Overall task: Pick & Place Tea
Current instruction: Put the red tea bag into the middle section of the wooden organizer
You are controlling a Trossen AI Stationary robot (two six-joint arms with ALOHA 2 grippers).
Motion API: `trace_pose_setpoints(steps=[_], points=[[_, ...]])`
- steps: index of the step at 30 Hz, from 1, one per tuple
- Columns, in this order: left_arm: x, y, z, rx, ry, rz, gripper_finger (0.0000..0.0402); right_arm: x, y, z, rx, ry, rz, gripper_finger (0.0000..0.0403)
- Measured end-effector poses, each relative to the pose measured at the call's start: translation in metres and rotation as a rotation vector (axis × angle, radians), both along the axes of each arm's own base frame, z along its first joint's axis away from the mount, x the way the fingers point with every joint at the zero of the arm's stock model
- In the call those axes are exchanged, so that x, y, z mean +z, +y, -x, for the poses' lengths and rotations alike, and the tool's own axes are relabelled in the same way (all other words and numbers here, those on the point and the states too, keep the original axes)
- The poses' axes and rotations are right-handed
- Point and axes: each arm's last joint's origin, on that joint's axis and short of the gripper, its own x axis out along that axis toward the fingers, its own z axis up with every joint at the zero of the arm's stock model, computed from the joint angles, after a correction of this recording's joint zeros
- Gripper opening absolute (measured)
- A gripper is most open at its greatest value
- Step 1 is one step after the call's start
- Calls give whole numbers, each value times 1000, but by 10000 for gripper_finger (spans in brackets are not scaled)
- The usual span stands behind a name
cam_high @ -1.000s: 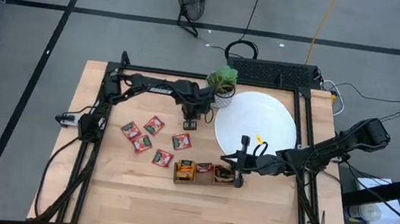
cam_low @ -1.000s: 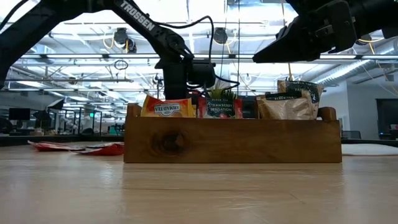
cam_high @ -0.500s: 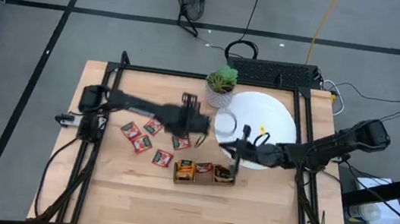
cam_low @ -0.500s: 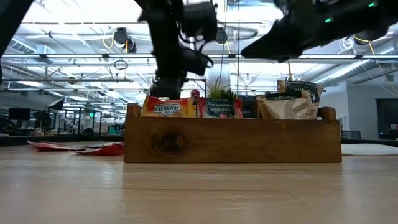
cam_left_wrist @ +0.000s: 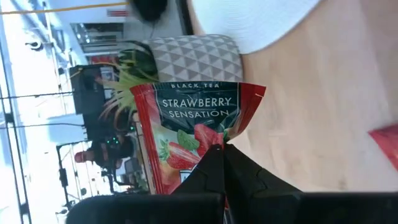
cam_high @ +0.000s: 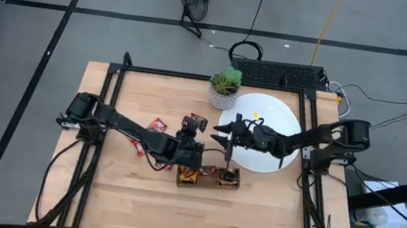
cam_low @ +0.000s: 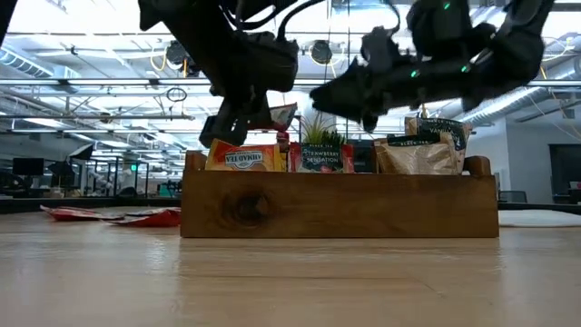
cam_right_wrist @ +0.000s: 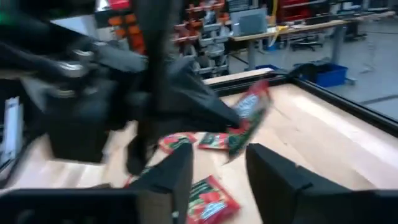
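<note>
A red strawberry tea sachet (cam_left_wrist: 198,121) is up in the air, with my left gripper (cam_left_wrist: 216,150) shut on it just far of the brown wooden tray (cam_high: 207,177). From above, the sachet (cam_high: 197,121) lies between the tray and the potted plant (cam_high: 225,85). My right gripper (cam_right_wrist: 217,180) is open and holds nothing; it hovers at the left rim of the white disc (cam_high: 270,138), its fingers pointing at the held sachet. More red sachets (cam_high: 157,125) lie flat on the wood. Several sachets stand in the tray (cam_low: 340,204). My left gripper pinches the sachet between its two fingertips at the edge (cam_left_wrist: 214,144) below the printed label. The fingers reach toward the table's far edge. The sachet sticks out beyond the fingertips, lifted clear of the table and tilted (cam_low: 281,115), higher than the tray's rim.
The plant in its patterned pot stands at the disc's far left side. A small yellow thing (cam_high: 267,132) lies on the disc. Loose sachets (cam_high: 137,146) lie left of the tray under my left arm. The two grippers are close together above the tray's far side.
My left gripper has come from beside the plant toward the near edge and the tray, raising the red sachet clear of the table. My right gripper has left its place above the tray's right compartment, going toward the far left, to the disc's left rim.
</note>
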Motion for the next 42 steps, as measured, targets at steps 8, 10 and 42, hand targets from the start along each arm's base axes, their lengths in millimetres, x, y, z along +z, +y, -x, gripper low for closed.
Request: trace_pose_setpoints(steps=[8,10,42], points=[[5,-7,-5,-49,-35,4,0,-19,-19,-13,-68,8,-94,195],[6,-8,-6,-59,-42,6,0,-21,-20,-19,-63,7,-91,195],[4,-6,-7,-60,-68,81,0,-4,-25,-21,-58,-23,-47,120]])
